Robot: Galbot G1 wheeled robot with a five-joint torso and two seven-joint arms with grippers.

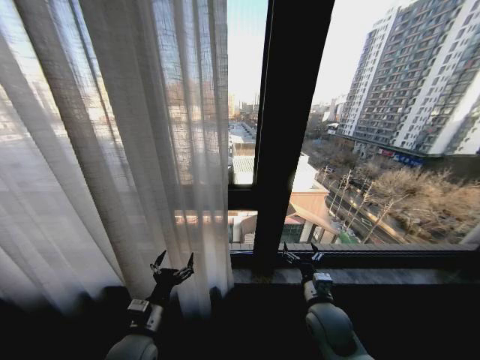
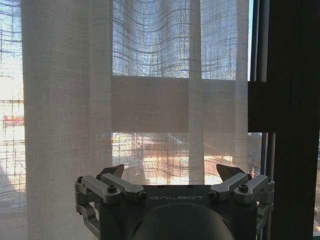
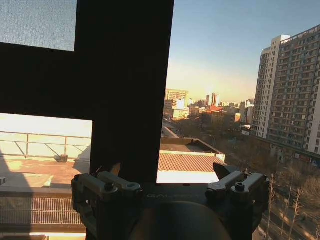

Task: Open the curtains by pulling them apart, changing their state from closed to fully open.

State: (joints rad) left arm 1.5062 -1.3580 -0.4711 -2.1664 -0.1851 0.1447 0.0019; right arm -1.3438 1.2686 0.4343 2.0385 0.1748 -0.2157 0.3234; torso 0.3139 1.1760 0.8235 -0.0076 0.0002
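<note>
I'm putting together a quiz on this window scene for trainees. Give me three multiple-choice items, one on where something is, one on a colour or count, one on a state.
1. Where does the curtain hang in the head view?
A. over the left of the window
B. over the right pane
C. across the whole window

2. How many grippers show in the head view?
A. one
B. two
C. three

3. How stands the left gripper?
A. shut on the curtain
B. shut on nothing
C. open, holding nothing

Key: 1 A, the curtain covers the left, while the pane right of the dark frame bar is bare. 2 B, the left gripper and the right gripper both rise at the bottom. 3 C, in its wrist view the left gripper's fingers are spread, with the fabric beyond them.
</note>
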